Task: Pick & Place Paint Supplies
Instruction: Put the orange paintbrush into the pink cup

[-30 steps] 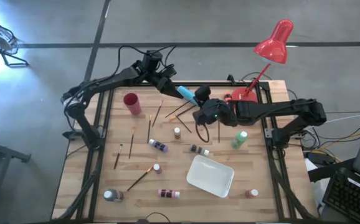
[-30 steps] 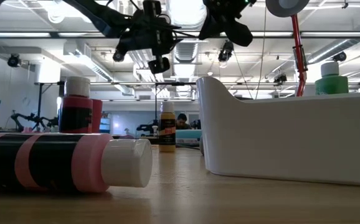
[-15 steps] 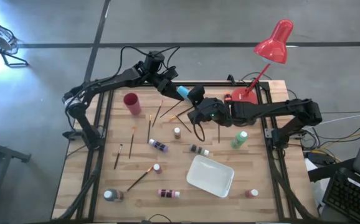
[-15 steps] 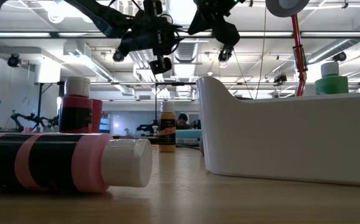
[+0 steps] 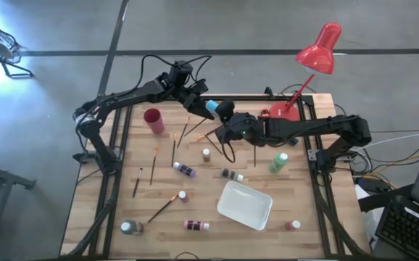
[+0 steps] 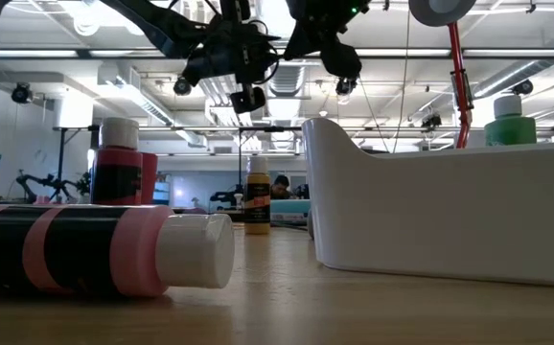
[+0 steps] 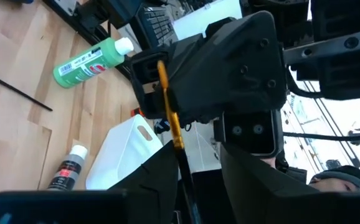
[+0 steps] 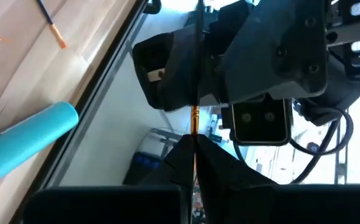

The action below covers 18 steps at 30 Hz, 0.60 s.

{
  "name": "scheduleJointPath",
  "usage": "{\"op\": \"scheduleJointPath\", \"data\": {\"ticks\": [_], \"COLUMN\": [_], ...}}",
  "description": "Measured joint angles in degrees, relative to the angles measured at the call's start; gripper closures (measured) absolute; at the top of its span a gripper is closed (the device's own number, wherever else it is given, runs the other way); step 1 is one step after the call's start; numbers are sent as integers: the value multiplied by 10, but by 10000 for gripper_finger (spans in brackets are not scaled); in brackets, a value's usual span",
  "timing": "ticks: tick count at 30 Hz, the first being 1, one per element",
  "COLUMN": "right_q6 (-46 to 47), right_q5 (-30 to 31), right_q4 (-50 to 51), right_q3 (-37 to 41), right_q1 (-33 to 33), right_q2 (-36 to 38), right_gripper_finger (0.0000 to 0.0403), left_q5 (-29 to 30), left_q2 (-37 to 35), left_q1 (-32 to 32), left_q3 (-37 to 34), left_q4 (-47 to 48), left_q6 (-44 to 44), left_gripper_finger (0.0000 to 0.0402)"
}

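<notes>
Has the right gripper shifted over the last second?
Yes. The right gripper, shut on a thin orange-ferruled paintbrush, has slid toward the red plastic cup and away from the red desk lamp base.

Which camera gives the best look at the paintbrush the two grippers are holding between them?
The left wrist view: the paintbrush, with its black handle, runs from the left gripper into the right gripper. The right wrist view shows a thinner sliver of it; the high and low views barely show it.
</notes>
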<state>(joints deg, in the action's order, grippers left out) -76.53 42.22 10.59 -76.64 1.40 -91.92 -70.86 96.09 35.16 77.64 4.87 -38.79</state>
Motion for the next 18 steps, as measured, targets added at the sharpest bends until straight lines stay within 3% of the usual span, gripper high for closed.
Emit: {"op": "scheduleJointPath", "data": {"ticks": [3,9,18], "right_q6": [0,-1,29], "right_q5": [2,2,5], "right_q4": [1,-3,-6], "right_q3": [0,0,0], "right_q1": [0,0,-12], "right_q2": [-1,5,7], "right_gripper_finger": [394,394,393], "left_q5": [3,3,-1], "left_q2": [0,1,1], "left_q1": [0,0,0], "left_q3": [-1,-1,-1], "left_q4": [1,5,5], "left_q6": [0,15,35], "left_gripper_finger": [304,387,390]}}
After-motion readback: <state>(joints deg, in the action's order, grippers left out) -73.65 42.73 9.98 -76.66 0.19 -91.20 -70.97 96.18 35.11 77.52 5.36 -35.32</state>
